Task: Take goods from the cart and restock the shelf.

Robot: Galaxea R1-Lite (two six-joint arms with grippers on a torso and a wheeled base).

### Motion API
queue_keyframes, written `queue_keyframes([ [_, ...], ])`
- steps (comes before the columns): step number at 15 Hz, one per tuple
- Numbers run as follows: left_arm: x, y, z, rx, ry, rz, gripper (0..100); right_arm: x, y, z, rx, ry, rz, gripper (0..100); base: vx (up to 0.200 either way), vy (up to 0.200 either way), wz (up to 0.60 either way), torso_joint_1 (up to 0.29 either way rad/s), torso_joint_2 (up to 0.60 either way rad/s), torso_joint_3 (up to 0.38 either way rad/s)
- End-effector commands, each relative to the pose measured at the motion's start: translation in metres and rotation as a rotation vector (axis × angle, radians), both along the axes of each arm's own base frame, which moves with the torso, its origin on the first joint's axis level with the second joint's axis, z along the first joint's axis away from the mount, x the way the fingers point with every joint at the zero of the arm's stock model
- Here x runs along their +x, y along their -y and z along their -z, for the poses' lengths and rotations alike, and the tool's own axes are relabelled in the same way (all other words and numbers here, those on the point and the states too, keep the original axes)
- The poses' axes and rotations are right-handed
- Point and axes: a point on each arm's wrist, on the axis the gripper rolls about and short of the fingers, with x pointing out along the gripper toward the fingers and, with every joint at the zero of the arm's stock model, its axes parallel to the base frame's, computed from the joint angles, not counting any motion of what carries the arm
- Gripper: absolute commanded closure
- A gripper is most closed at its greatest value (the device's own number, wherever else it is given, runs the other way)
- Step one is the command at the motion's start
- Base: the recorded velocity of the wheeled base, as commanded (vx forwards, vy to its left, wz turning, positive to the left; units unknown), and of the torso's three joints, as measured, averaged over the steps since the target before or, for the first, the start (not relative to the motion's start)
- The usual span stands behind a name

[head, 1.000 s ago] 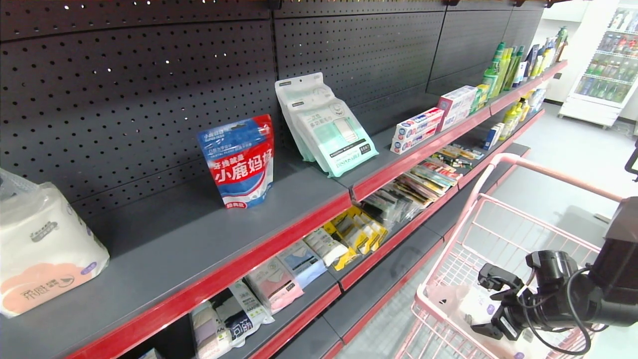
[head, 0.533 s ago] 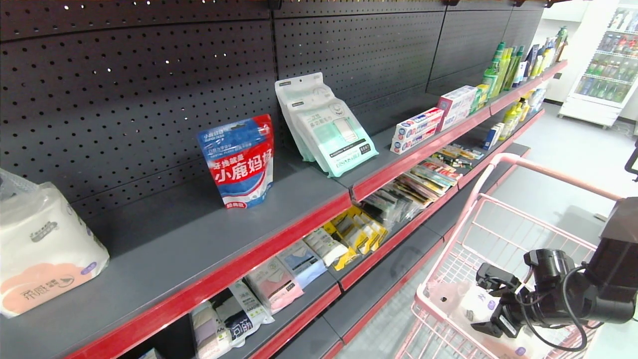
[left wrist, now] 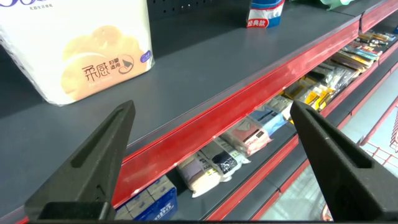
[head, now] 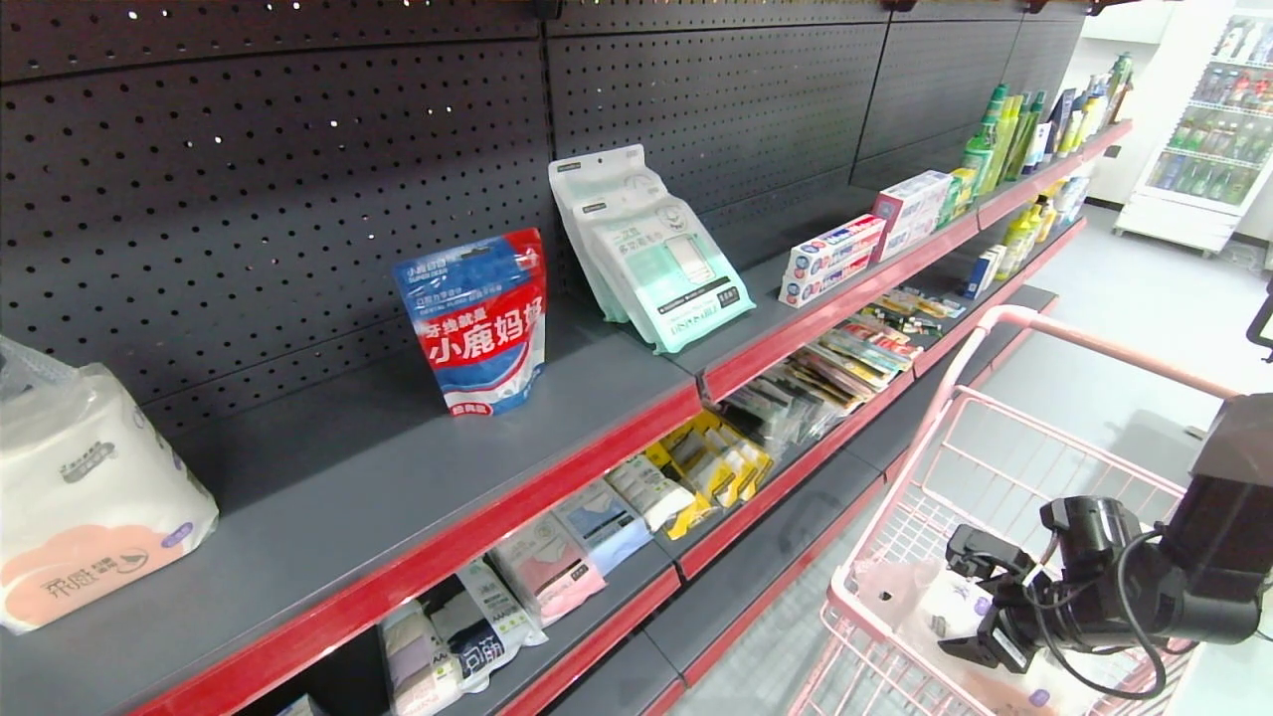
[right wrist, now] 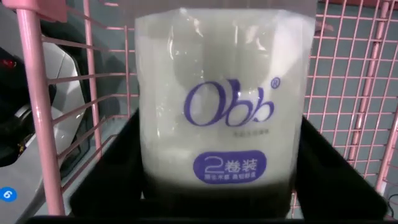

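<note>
A clear-wrapped pack of white paper rolls (head: 930,607) with purple print sits inside the pink wire cart (head: 1000,320) at the lower right. My right gripper (head: 963,605) is closing on it, one black finger on each side of the pack (right wrist: 224,93), with the cart's mesh behind. The grey shelf with a red front edge (head: 398,467) holds a larger white tissue pack (head: 90,507) at its left end. My left gripper (left wrist: 211,115) is open in front of that shelf's edge, close to the tissue pack (left wrist: 81,46), with nothing between its fingers.
On the same shelf stand a blue-and-red pouch (head: 479,318), mint-green pouches (head: 656,259), toothpaste boxes (head: 835,257) and bottles (head: 1004,129) farther right. Lower shelves (head: 696,462) hold small packets. Bare shelf lies between the tissue pack and the pouch. A drinks fridge (head: 1203,129) stands beyond the aisle.
My right gripper has begun to close on the pack of rolls inside the cart. The shelf goods have not moved.
</note>
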Motion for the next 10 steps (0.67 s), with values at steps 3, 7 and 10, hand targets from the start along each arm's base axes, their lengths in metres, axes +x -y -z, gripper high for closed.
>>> queue_keyframes([
  [3, 0.0, 0.0, 0.0, 0.0, -0.001, 0.0, 0, 0.0, 0.0, 0.001, 0.001, -0.001, -0.001, 100, 0.0, 0.0, 0.0, 0.0, 0.0, 0.0],
  [7, 0.0, 0.0, 0.0, 0.0, -0.001, 0.0, 0, -0.007, -0.001, -0.01, 0.002, 0.006, 0.015, 100, 0.0, 0.0, 0.0, 0.0, 0.0, 0.0],
  [10, 0.0, 0.0, 0.0, 0.0, -0.001, 0.0, 0, -0.004, 0.002, -0.032, -0.017, 0.073, 0.042, 100, 0.0, 0.0, 0.0, 0.0, 0.0, 0.0],
])
